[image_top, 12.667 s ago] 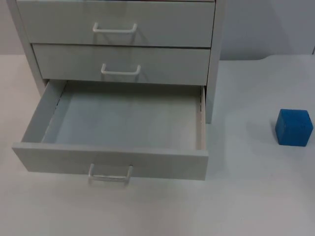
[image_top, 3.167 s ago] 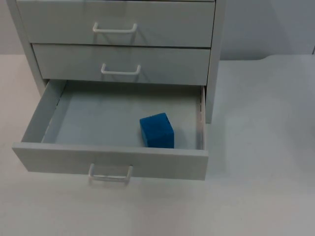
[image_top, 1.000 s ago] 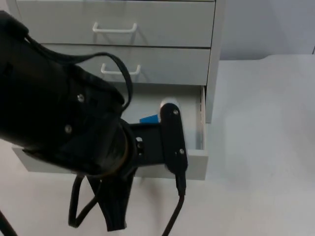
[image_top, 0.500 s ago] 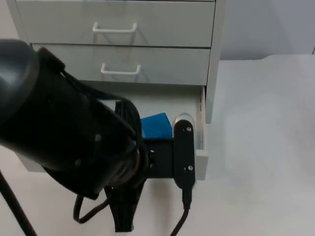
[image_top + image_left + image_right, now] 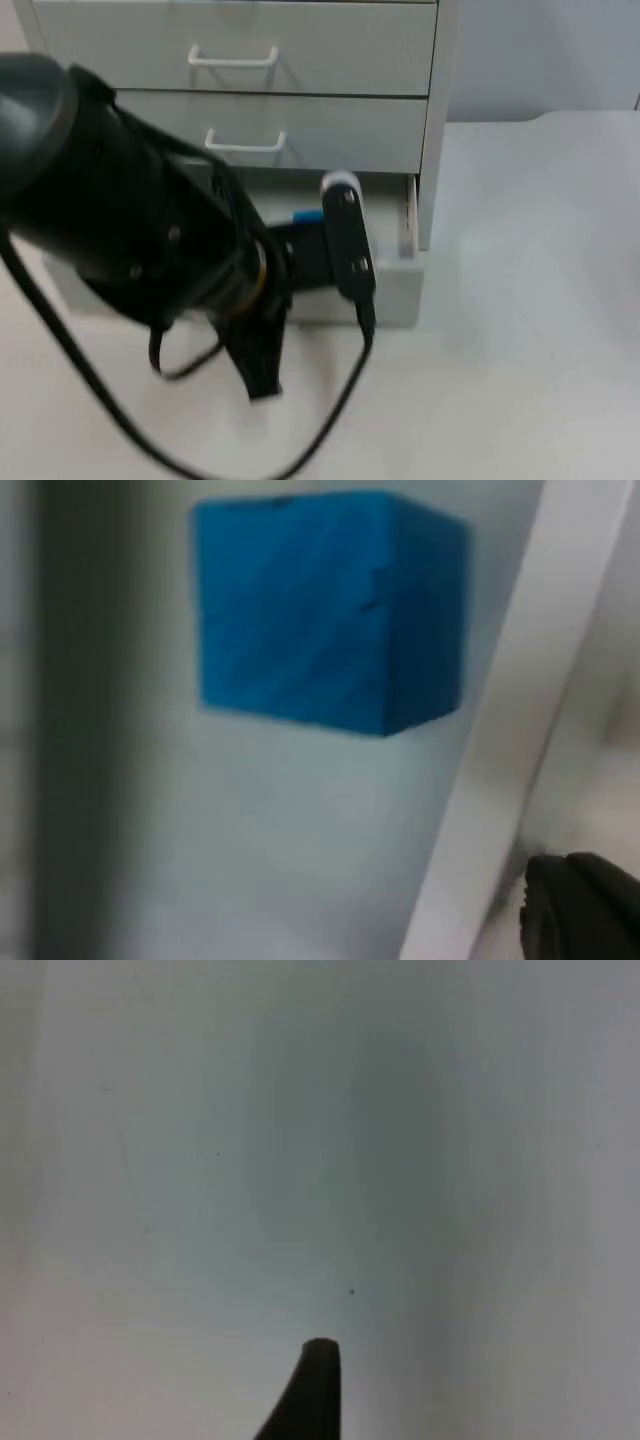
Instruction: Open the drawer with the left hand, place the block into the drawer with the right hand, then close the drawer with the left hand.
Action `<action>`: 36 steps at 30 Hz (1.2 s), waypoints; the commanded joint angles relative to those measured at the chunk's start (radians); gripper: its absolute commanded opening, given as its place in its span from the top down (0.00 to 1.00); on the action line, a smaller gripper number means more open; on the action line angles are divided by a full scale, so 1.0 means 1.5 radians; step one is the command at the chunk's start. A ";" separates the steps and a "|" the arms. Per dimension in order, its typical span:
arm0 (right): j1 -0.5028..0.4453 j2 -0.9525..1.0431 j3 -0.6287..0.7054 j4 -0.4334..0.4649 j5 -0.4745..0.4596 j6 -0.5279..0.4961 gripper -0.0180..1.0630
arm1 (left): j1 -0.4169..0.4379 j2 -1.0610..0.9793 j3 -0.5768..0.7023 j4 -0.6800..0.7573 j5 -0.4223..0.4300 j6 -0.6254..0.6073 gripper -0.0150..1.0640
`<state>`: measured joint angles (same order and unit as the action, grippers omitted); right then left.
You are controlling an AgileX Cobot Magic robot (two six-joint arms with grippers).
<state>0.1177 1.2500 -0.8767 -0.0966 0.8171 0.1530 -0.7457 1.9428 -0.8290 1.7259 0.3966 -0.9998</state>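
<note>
Blue block [image 5: 330, 605] in bottom drawer [image 5: 395, 285], drawer partly open, near its right wall.

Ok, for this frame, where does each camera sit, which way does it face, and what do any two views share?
Top view: fixed, looking down and forward at the drawer unit and its part-open bottom drawer; the left arm crosses it.
Left wrist view: on the left arm, looking along the left hand into the drawer at the blue block; a black fingertip shows.
Right wrist view: on the waiting right arm, facing the white table; one fingertip shows.
Shared: top and left wrist views both catch the block.
</note>
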 commanded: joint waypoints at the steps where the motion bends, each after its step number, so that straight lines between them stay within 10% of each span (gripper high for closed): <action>1: -0.004 -0.006 0.001 0.003 0.006 -0.008 0.24 | 0.025 -0.005 -0.031 0.012 0.022 0.009 0.99; 15: -0.004 -0.006 0.000 0.014 0.004 -0.010 0.24 | 0.119 0.029 -0.131 0.012 -0.042 0.037 0.99; 36: -0.004 -0.006 0.000 0.011 -0.005 -0.015 0.24 | 0.088 0.085 -0.234 -0.074 0.068 0.083 0.99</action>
<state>0.1177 1.2500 -0.8767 -0.0790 0.8174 0.1378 -0.6084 2.0947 -1.1651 1.6459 0.4334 -0.8802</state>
